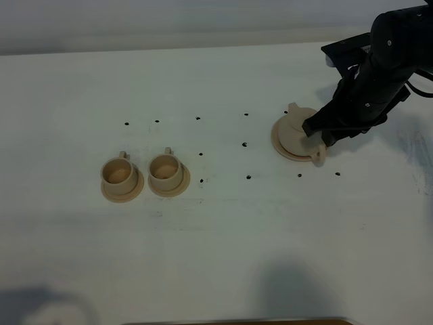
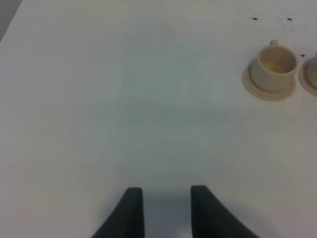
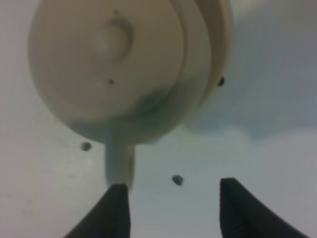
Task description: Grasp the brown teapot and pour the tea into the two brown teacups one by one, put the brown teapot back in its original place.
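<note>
The brown teapot (image 1: 295, 133) sits on its wide tan saucer (image 1: 276, 143) at the right of the table, its loop handle (image 1: 319, 156) toward the front. My right gripper (image 1: 318, 133) hovers just over the pot's handle side, open and empty. In the right wrist view the teapot (image 3: 114, 64) fills the upper left of the frame, its handle (image 3: 119, 163) beside one finger of the gripper (image 3: 172, 193). The two brown teacups (image 1: 120, 172) (image 1: 165, 168) stand on their saucers at left centre. My left gripper (image 2: 167, 201) is open and empty over bare table, apart from the nearer cup (image 2: 274, 67).
Small black dots (image 1: 247, 177) are scattered over the white table (image 1: 223, 250). The table's back edge (image 1: 169, 49) runs behind. The left arm does not show in the exterior high view.
</note>
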Action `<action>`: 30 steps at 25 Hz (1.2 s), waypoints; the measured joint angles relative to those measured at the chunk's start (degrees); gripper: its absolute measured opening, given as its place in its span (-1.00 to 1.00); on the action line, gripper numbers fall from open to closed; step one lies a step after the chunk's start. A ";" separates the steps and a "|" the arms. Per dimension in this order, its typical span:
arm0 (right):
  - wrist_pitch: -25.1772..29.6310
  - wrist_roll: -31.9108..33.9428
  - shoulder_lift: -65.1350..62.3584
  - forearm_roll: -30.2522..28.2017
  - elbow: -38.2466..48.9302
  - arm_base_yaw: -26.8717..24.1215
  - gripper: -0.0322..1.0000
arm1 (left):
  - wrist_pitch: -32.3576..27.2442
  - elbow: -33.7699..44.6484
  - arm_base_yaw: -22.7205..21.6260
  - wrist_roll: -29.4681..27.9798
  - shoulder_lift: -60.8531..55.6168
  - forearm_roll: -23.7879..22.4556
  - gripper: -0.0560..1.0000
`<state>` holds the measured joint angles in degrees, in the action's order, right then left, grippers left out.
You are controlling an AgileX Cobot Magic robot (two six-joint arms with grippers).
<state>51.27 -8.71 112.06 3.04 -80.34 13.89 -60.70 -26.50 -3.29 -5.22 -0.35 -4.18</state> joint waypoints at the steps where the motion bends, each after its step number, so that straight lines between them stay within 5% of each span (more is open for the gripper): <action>1: -0.38 -0.06 0.00 0.54 0.00 0.00 -0.15 | 0.00 0.00 0.00 0.00 0.00 0.00 -0.32; 30: -0.60 -0.02 2.26 1.19 0.00 1.01 -0.15 | 0.00 0.00 0.00 0.00 0.00 0.00 -0.32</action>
<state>50.67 -8.72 114.32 4.23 -80.34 14.90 -60.70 -26.50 -3.29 -5.22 -0.35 -4.18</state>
